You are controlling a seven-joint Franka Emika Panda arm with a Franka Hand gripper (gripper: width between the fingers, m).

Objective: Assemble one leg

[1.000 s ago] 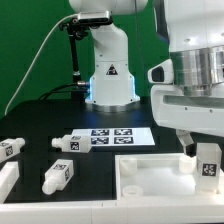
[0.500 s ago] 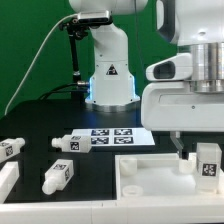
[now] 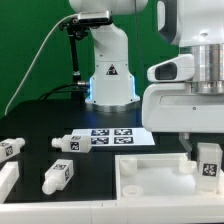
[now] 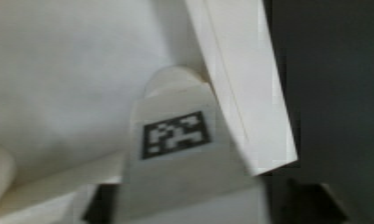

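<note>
At the exterior view's right, the arm's big white wrist housing hangs low over the white tabletop piece (image 3: 150, 172), a tray-like part with a raised rim lying on the black table (image 3: 40, 115). Below the housing the leg (image 3: 208, 160) stands upright, a short white peg with a black-and-white tag on its face, and the leg stands over the tabletop piece's corner at the exterior view's right; whether its lower end touches the piece cannot be told. One dark finger (image 3: 189, 148) shows just beside the leg. In the wrist view the leg (image 4: 180, 140) fills the middle, its tag facing the camera, and dark finger pads (image 4: 109, 200) sit on either side of its near end, but the tool is not yet clamped on the leg. Beyond it in that view the tabletop piece's rim (image 4: 237, 80) runs as a long white edge, with the leg's far end close against it. Three more legs lie loose on the table: one (image 3: 58, 175) near the tabletop piece's other end, one (image 3: 68, 142) just beside the marker board (image 3: 115, 136), and one (image 3: 11, 148) at the exterior view's left edge. The robot base (image 3: 110, 65) stands behind the marker board against a green backdrop (image 3: 30, 40).
</note>
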